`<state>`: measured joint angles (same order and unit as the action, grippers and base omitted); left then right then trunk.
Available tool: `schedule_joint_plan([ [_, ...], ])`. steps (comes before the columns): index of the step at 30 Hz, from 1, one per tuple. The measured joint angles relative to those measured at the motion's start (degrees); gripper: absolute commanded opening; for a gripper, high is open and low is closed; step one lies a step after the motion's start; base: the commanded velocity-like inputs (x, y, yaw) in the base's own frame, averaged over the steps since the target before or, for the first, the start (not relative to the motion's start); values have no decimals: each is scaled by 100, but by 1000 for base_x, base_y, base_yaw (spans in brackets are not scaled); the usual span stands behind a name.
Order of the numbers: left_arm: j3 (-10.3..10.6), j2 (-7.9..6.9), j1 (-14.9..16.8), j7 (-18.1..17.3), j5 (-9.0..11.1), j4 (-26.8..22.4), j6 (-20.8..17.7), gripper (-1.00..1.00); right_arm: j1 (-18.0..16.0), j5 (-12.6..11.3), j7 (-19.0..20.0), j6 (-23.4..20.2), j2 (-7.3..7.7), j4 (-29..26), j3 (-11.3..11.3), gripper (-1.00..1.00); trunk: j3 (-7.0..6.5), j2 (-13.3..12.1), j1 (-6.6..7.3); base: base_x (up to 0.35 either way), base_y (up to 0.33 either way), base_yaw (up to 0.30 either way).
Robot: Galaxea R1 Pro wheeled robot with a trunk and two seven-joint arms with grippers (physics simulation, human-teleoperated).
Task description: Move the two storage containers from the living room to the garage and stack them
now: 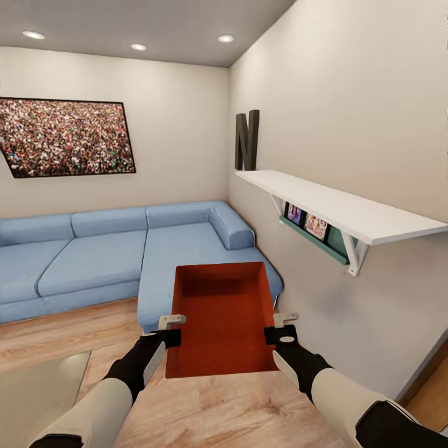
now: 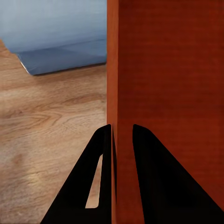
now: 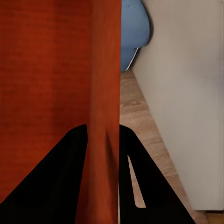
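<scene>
Both jaws are closed on opposite side walls of one storage container (image 1: 224, 320), the left gripper (image 1: 171, 330) on its left wall, the right gripper (image 1: 280, 326) on its right, holding it above the wood plank floor (image 1: 205, 404). A blue corner sofa (image 1: 118, 252) stands just ahead; a white wall shelf (image 1: 342, 208) juts out at right. The container's ribbed inside is empty.

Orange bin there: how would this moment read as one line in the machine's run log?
place: living room | held: orange-red bin | left pincer: clamped on its wall | right pincer: clamped on opposite wall | ahead: blue sofa
</scene>
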<state>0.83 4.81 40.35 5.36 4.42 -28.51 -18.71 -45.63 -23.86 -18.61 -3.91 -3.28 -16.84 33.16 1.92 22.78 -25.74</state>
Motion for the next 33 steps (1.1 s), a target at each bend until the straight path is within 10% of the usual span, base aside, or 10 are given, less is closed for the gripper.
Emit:
schedule_joint_plan([
  [33,-1,0,3,-1,1,-3,-2,-100,-3,2,-1,-6,2,-8,-1,-100,-152,7,-2,0,0,0],
])
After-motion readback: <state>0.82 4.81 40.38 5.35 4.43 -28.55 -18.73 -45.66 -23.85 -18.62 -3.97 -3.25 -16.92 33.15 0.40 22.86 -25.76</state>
